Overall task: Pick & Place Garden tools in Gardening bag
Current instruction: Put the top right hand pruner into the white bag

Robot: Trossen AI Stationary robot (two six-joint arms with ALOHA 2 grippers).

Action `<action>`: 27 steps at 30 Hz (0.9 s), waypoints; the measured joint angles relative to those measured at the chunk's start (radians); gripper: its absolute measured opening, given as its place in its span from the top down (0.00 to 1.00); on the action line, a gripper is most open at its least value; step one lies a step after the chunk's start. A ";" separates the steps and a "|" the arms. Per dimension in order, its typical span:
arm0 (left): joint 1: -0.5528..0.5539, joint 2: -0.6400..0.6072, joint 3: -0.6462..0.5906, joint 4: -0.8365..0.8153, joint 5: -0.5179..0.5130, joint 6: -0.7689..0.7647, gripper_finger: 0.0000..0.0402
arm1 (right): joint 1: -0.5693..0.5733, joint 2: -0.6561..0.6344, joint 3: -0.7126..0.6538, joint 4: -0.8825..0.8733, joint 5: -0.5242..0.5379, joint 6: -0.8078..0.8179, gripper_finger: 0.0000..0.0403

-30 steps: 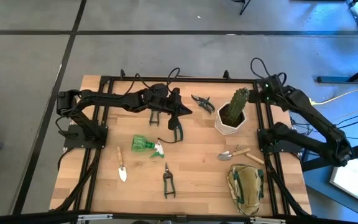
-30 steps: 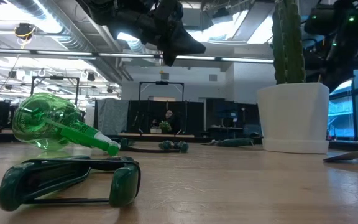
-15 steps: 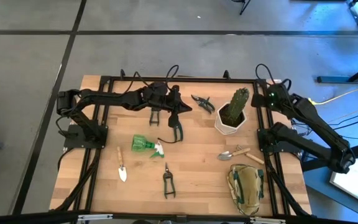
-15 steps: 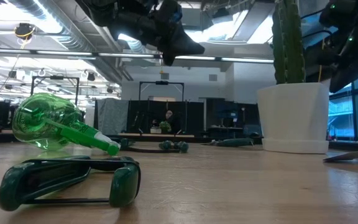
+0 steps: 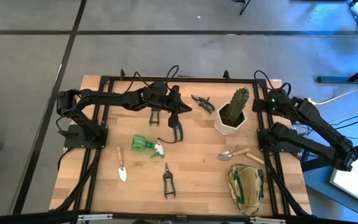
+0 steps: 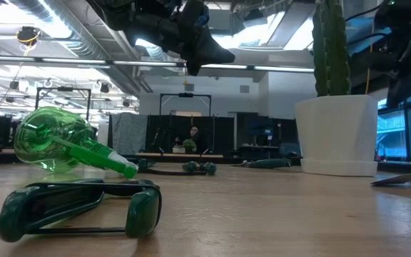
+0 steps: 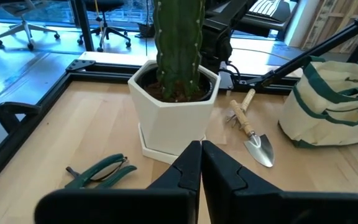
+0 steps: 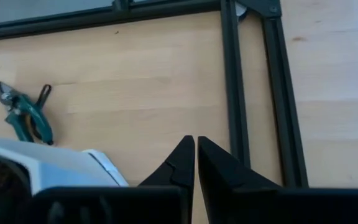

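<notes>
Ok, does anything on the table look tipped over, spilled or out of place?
The green spray bottle lies on its side near the table's middle rather than standing; no spill shows. The gardening bag holds no tools that show. The cactus pot stands upright.

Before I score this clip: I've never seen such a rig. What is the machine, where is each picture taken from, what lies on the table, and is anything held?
It is two dark robot arms at a wooden table. One picture looks straight down, one looks level across the tabletop, and two come from cameras on the wrists.

From above, the left gripper hangs over the table's middle, fingers shut and empty. The right gripper is by the back right corner, also shut and empty.

On the table lie three pruning shears, two trowels, and a green spray bottle on its side. A cactus stands in a white pot. The gardening bag sits near the front right corner. Nothing is held.
</notes>
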 joint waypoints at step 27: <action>0.000 0.000 0.000 -0.001 0.000 0.008 0.99 | 0.195 -0.062 0.000 -0.071 -0.218 0.041 0.94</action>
